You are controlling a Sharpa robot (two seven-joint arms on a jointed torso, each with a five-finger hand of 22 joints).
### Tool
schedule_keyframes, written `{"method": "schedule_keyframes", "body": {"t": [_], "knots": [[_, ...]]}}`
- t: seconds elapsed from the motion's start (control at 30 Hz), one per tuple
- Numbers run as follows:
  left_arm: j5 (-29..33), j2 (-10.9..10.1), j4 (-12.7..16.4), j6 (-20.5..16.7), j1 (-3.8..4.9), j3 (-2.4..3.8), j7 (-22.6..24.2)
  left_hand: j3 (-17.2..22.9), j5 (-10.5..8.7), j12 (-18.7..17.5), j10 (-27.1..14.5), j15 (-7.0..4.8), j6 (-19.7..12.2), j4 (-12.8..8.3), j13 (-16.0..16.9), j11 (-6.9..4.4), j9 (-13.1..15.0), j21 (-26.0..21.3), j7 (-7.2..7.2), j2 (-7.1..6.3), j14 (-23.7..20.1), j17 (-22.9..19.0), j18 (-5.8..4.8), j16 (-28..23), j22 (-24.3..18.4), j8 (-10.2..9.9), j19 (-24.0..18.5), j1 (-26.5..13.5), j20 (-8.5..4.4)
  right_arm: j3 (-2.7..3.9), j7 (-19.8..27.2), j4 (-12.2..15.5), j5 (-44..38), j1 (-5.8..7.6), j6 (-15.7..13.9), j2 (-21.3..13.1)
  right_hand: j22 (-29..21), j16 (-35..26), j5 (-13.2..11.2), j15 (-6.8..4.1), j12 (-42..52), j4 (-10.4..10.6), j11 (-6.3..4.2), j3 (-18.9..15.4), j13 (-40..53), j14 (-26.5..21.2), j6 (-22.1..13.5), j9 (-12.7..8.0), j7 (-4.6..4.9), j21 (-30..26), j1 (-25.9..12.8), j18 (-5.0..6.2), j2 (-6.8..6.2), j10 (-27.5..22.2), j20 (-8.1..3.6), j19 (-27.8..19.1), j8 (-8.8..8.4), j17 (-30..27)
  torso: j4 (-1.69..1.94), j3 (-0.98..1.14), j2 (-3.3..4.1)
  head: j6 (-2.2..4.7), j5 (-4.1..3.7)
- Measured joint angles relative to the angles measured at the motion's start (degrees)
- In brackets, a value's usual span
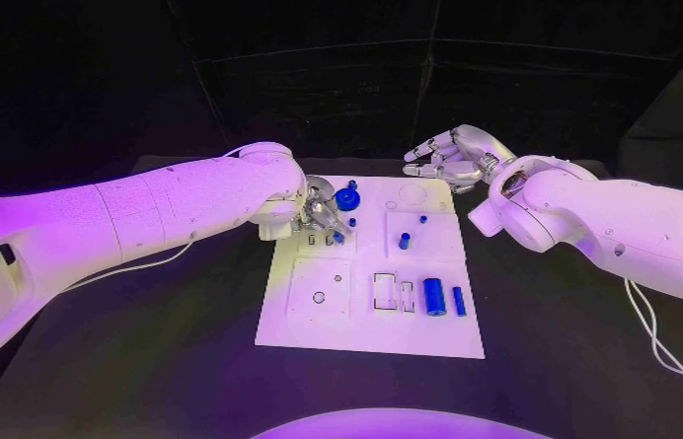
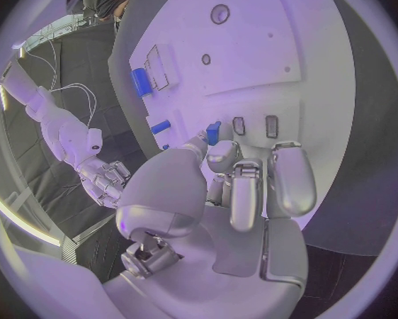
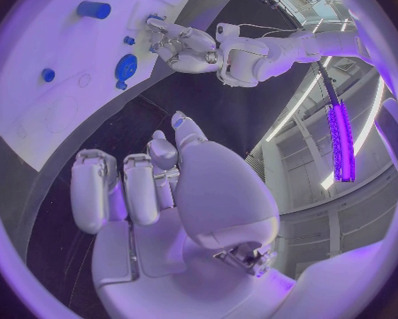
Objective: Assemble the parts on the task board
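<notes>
The white task board [image 1: 321,316] lies in the middle of the black table. My left hand [image 1: 316,217] hovers over its far left corner and pinches a small blue part [image 2: 213,131] between thumb and a finger, just above two small rectangular slots [image 2: 255,125]. A blue gear [image 1: 347,199] stands right beside that hand. Two short blue pegs [image 1: 405,241] stand farther right. A thick blue cylinder [image 1: 434,296] and a thin blue bar [image 1: 458,301] lie near the board's near right part. My right hand [image 1: 448,160] hangs above the board's far right corner, fingers loosely bent, holding nothing.
A rectangular frame recess [image 1: 384,291] and a round hole [image 1: 319,297] mark the near half of the board. White cables [image 1: 647,321] trail over the table beside each arm. Bare black table lies left and right of the board.
</notes>
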Motion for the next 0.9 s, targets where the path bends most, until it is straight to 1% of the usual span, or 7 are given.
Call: {"method": "schedule_keyframes", "body": {"t": [0.07, 0.13, 0.17, 0.27, 0.43, 0.57, 0.9], "knots": [[0.6, -0.4, 0.5, -0.8, -0.01, 0.00, 0.1, 3.7, 0.00, 0.0, 0.1, 0.00, 0.0, -0.5, 0.0, -0.08, 0.1, 0.0, 0.00, -1.36, 0.0, 0.0, 0.00, 0.0, 0.1, 0.4, 0.0, -2.0, 0.00, 0.00, 0.0, -0.1, 0.0, 0.00, 0.1, 0.0, 0.0, -0.2, 0.0, 0.00, 0.0, 0.0, 0.00, 0.0, 0.0, 0.0, 0.0, 0.0, 0.00, 0.0, 0.0, 0.00, 0.00, 0.0, 0.00, 0.0, 0.00, 0.0, 0.03, 0.00, 0.00, -0.01, -0.02], [1.1, -0.8, 0.9, -1.5, -0.01, 0.00, 0.2, 5.4, 0.00, 0.0, 0.1, 0.00, 0.0, -0.2, 0.0, -0.08, 0.3, 0.0, 0.00, -2.14, 0.0, 0.0, 0.00, 0.0, 0.1, 0.7, 0.0, -2.9, 0.00, 0.00, -0.1, -0.1, 0.0, 0.00, 0.2, 0.0, 0.0, -0.2, 0.0, 0.00, 0.0, 0.0, 0.00, 0.0, 0.0, 0.0, 0.0, 0.0, 0.00, 0.0, 0.0, 0.00, 0.00, 0.0, 0.00, 0.0, 0.00, 0.0, 0.05, 0.00, 0.00, -0.04, -0.03], [1.3, -1.0, 1.2, -1.9, -0.01, 0.00, 0.2, 9.2, -0.01, 0.0, 0.1, 0.00, 0.0, -1.4, 0.0, -0.08, 0.5, 0.0, 0.00, -3.13, 0.0, 0.0, 0.00, 0.0, 0.2, 1.2, 0.0, -4.5, 0.00, 0.00, -0.1, -0.2, 0.0, 0.00, 0.2, 0.0, 0.0, -0.2, 0.0, 0.00, 0.0, 0.0, 0.00, 0.0, -0.1, 0.0, 0.0, 0.0, 0.00, 0.0, 0.0, 0.00, 0.00, 0.0, 0.10, -0.2, 0.00, 0.0, 0.07, 0.00, 0.00, -0.05, -0.03], [1.9, -1.7, 2.3, -3.6, -0.03, -0.01, 0.3, 12.2, -0.02, 0.0, 0.1, 0.00, 0.0, -1.4, -0.1, -0.08, 0.8, 0.0, 0.00, -4.34, 0.0, 0.0, 0.00, 0.0, 0.2, 1.7, 0.0, -6.0, 0.00, 0.00, -0.2, -0.3, 0.0, 0.00, 0.4, 0.0, 0.0, -0.4, 0.0, 0.00, 0.0, 0.0, 0.21, 0.0, -0.2, 0.0, -0.1, 0.0, 0.14, -0.2, 0.0, 0.00, 0.00, -0.2, -0.01, -0.4, 0.00, 0.0, 0.13, 0.02, 0.00, -0.01, 0.05], [2.4, -2.8, 4.1, -6.1, -0.11, -0.02, 0.5, 13.9, -0.04, 0.0, 0.2, 0.00, -0.1, -1.3, -0.2, 0.00, 1.0, 0.0, 0.08, -5.03, 0.0, 0.0, 0.00, 0.0, 0.5, 2.2, 0.0, -6.7, 0.00, 0.00, -0.3, -0.4, 0.0, 0.00, 0.7, -0.1, 0.0, -0.6, 0.0, 0.00, -0.3, 0.0, 0.21, 0.0, -0.4, 0.0, -0.2, -0.1, 0.21, -0.2, 0.0, 0.00, 0.00, -0.2, -0.01, -0.4, 0.00, 0.0, 0.13, 0.04, 0.00, -0.16, 0.32], [2.4, -3.6, 5.2, -7.7, -0.38, -0.04, 0.5, 14.6, -0.05, 0.0, 0.3, 0.00, -0.2, -1.5, -0.2, 0.12, 1.2, 0.0, -0.01, -5.01, 0.0, 0.0, 0.00, 0.0, 0.5, 2.3, 0.0, -7.1, 0.00, 0.00, -0.4, -0.4, 0.0, 0.00, 0.9, -0.3, 0.0, -0.6, 0.0, 0.00, -0.3, 0.0, 0.21, 0.0, -0.4, 0.0, -0.2, -0.1, 0.21, -0.2, 0.0, 0.00, 0.00, -0.2, -0.01, -0.4, 0.00, 0.0, 0.20, 0.05, -0.01, -0.27, 0.48], [1.7, -4.8, 5.9, -10.3, -1.92, -0.08, 0.6, 15.2, -0.06, 0.2, 0.5, 0.00, -0.2, -1.7, -0.2, -0.07, 1.1, 0.0, -0.01, -5.42, 0.0, 0.0, 0.00, 0.0, 0.6, 2.6, 0.0, -7.5, 0.00, 0.00, -0.4, -0.5, -0.1, 0.00, 1.0, -0.6, 0.0, -0.6, 0.0, 0.00, -0.3, 0.1, -0.01, -0.1, -0.6, 0.0, -0.2, 0.0, 0.21, -0.2, -0.2, 0.00, 0.22, -0.4, -0.01, -0.4, 0.00, 0.0, 0.58, 0.14, -0.01, -0.22, 0.55]]}}
